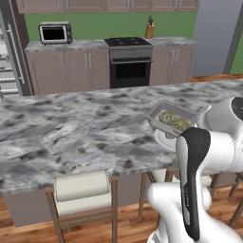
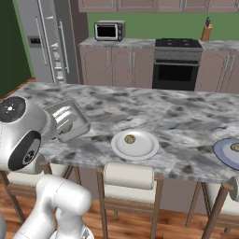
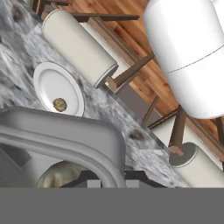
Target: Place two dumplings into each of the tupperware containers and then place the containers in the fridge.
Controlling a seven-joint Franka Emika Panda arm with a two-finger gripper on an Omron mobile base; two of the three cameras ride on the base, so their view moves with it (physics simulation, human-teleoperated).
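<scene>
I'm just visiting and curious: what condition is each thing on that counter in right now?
Grey container: tilted, dumplings inside.
White plate: flat, one dumpling on it.
Blue-grey plate: flat at counter's edge, holding a dumpling.
Gripper: shut on the grey container's rim.
Fridge: closed.

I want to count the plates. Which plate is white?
The round white plate in the middle of the counter edge, holding one dumpling. The other plate, at the far right edge, is blue-grey.
</scene>
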